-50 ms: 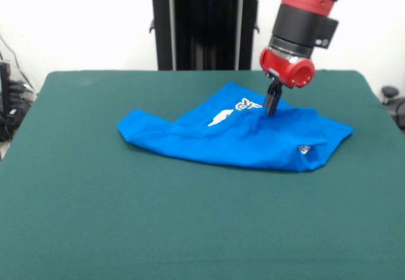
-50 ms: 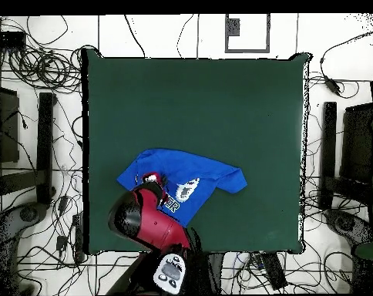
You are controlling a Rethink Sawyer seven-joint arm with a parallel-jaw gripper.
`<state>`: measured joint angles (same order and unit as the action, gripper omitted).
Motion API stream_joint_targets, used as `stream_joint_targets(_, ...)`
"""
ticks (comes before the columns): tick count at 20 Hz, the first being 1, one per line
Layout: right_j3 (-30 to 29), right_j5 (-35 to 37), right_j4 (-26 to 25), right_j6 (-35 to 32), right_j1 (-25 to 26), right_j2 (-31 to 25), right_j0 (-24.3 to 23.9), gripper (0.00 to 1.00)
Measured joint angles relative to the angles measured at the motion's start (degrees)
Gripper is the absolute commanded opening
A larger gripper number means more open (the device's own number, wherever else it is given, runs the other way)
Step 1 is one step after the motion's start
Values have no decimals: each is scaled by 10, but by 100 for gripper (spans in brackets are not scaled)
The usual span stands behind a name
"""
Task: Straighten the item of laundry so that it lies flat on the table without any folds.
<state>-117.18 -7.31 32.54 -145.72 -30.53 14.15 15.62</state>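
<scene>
Gripper [image 1: 272, 107], jaws apparently pinched on folded T-shirt [image 1: 240, 138], should draw flap toward 12 o'clock, keeping low over table [image 1: 190, 229].

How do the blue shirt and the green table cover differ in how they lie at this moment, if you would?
The shirt is bright blue, bunched and folded over itself; the table cover is dark green, spread smooth. The shirt shows white print; the table is plain. The shirt covers only a small part of the table. Both are cloth.

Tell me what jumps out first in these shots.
The bright blue T-shirt lies crumpled and folded over on the green table, with bits of white print showing on top. The red arm's pincer comes down onto the shirt's far edge, right beside that print.
</scene>
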Motion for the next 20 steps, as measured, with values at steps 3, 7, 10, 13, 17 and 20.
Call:
stream_joint_targets(3,8,28,0,0,-9,9,0,0)
stream_joint_targets(7,26,68,0,0,-22,29,3,0)
stream_joint_targets(10,37,82,0,0,-25,39,4,0)
stream_joint_targets(13,48,86,-1,0,-24,43,4,0)
stream_joint_targets(17,66,87,-9,0,-21,44,3,0)
stream_joint_targets(20,79,87,-17,0,-17,44,1,0)
